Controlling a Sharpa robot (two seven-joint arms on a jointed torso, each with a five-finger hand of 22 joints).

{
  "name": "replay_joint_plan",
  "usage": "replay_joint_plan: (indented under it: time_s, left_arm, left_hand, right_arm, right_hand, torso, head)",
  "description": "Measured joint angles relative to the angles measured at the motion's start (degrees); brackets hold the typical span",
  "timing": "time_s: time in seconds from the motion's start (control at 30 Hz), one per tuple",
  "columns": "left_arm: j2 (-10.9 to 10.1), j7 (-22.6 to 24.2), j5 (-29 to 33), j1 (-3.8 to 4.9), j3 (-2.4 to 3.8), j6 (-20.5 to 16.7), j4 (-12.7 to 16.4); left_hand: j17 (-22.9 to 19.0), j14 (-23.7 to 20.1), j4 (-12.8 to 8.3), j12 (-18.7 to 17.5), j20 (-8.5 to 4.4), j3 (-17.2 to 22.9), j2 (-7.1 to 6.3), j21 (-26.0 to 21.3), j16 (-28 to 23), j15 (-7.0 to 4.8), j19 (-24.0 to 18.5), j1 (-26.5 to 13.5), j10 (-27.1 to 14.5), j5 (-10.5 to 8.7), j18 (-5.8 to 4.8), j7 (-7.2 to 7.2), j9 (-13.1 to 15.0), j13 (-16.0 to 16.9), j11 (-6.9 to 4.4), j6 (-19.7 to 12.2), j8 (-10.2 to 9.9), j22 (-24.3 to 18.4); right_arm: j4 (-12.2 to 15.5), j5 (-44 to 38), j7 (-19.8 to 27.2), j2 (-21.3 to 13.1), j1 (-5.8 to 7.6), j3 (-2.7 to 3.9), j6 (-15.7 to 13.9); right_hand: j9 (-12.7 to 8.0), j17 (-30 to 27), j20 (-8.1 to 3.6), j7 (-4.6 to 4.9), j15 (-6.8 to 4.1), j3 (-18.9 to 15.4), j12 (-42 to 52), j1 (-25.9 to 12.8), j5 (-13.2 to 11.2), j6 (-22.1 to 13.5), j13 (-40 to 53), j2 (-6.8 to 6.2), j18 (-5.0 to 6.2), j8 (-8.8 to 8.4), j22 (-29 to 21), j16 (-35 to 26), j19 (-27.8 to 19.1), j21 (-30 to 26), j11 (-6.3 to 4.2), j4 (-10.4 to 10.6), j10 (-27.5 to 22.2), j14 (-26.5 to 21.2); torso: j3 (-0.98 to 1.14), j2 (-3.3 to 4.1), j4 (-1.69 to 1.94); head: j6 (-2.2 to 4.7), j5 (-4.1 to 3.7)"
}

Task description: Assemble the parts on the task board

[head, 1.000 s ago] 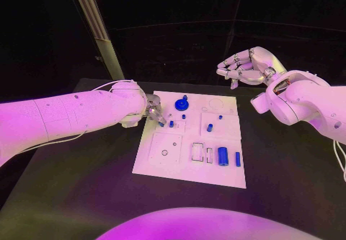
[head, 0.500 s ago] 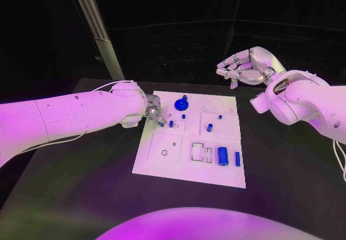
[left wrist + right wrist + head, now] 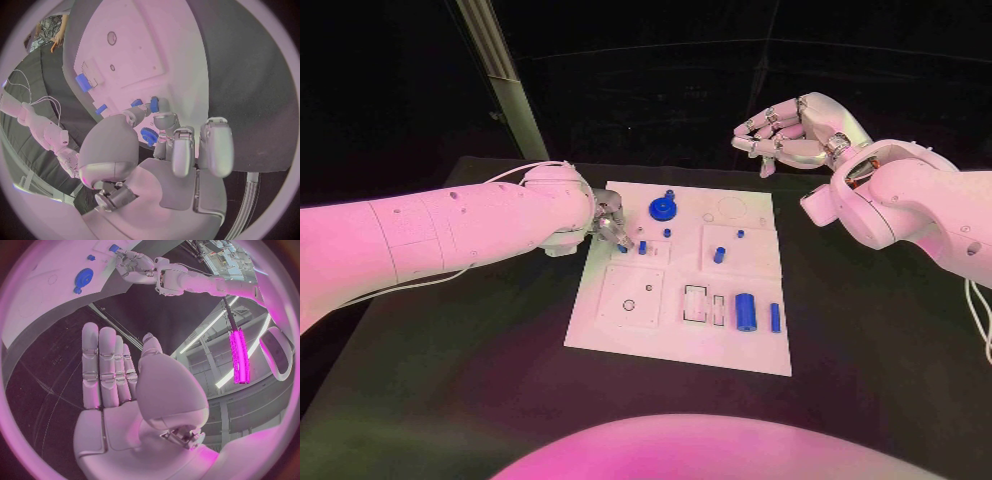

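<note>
The white task board (image 3: 678, 340) lies in the middle of the black table. On it are a round blue knob (image 3: 664, 208), several small blue pegs such as one (image 3: 720, 255) mid-board, a thick blue cylinder (image 3: 747, 312) and a thin blue bar (image 3: 775, 318). My left hand (image 3: 607, 228) is at the board's left edge, fingers curled, its tips right beside a small blue peg (image 3: 642, 247) (image 3: 154, 104); whether they pinch it is unclear. The knob (image 3: 148, 135) shows behind my left fingers (image 3: 175, 145). My right hand (image 3: 790, 135) (image 3: 115, 375) hangs high past the board's far right corner, holding nothing.
A pale slanted post (image 3: 502, 80) stands behind the table's far left. The board has rectangular slots (image 3: 697, 303), a square plate with a hole (image 3: 632, 297) and a round recess (image 3: 731, 208). Bare table (image 3: 444, 350) lies to both sides of the board.
</note>
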Motion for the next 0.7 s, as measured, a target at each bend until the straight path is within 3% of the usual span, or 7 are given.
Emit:
replay_joint_plan:
  time_s: [0.7]
  left_arm:
    - [0.1, -0.1, 0.0, -0.03, -0.01, -0.2, -0.3]
  left_hand:
    - [0.0, 0.0, 1.3, 0.2, 0.0, -1.3, 0.17, 0.2, 0.0, 0.0, 0.0, -0.8, 0.2, 0.0, 0.09, 0.01, -0.5, 0.5, -0.2, 0.4, -0.2, 0.0]
  right_arm:
    - [-0.1, 0.0, -0.1, 0.1, 0.0, 0.0, 0.1]
  right_hand:
    - [0.0, -0.1, 0.0, 0.0, 0.0, -0.1, 0.0, -0.3, 0.0, 0.0, -0.1, 0.31, 0.0, 0.0, -0.1, -0.3, 0.0, -0.2, 0.0, 0.1, 0.0, 0.0]
  torso:
    - [0.01, 0.0, 0.02]
  head:
    - [0.03, 0.01]
